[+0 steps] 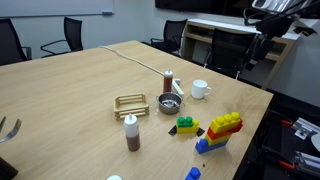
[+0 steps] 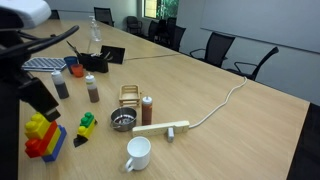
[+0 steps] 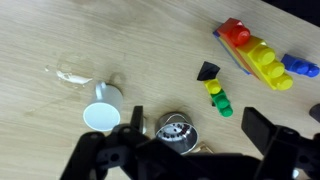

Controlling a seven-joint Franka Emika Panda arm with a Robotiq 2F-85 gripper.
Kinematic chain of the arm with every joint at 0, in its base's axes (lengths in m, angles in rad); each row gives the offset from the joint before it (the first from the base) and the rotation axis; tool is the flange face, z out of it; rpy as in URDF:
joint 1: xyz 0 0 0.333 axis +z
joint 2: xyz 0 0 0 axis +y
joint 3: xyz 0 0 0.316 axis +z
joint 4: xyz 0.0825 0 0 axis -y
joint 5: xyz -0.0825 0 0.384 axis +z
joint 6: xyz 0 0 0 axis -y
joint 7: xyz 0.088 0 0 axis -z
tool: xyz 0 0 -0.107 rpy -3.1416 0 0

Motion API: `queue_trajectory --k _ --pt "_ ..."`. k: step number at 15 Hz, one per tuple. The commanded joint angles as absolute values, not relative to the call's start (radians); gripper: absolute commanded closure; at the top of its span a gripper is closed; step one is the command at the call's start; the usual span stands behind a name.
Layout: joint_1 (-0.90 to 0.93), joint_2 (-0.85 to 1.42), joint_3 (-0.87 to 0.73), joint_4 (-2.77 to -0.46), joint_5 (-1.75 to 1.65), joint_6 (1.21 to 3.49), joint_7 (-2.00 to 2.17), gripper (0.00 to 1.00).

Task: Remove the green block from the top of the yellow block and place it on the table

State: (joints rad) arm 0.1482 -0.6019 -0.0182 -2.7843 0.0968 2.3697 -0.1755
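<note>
**Gripper spread wide, nothing grasped**

In the wrist view the gripper (image 3: 196, 128) is seen with its jaws spread far apart. Nothing is held between them and nothing is touched; it is held well above the table (image 3: 60, 40).

The green block (image 3: 222, 103) is seen resting on the yellow block (image 3: 212, 87), overhanging it to one side. The same pair is shown on the table in both exterior views, green (image 1: 186, 122) over yellow (image 1: 185, 130), and again green (image 2: 88, 121) over yellow (image 2: 82, 131).

A black piece (image 3: 207, 71) lies just beside the pair. The stack (image 3: 255, 55) stands near, and the mug (image 3: 101, 117) and metal bowl (image 3: 178, 130) are set apart from the pair.
</note>
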Motion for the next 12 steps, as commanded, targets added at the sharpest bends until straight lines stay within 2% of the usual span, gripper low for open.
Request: queue_trajectory --k 1,12 --pt "0.161 -0.588 0.0 -2.779 0.099 2.379 -0.165 0.0" --pt "0.19 -0.526 0.025 -2.756 0.1 2.428 -0.157 0.0"
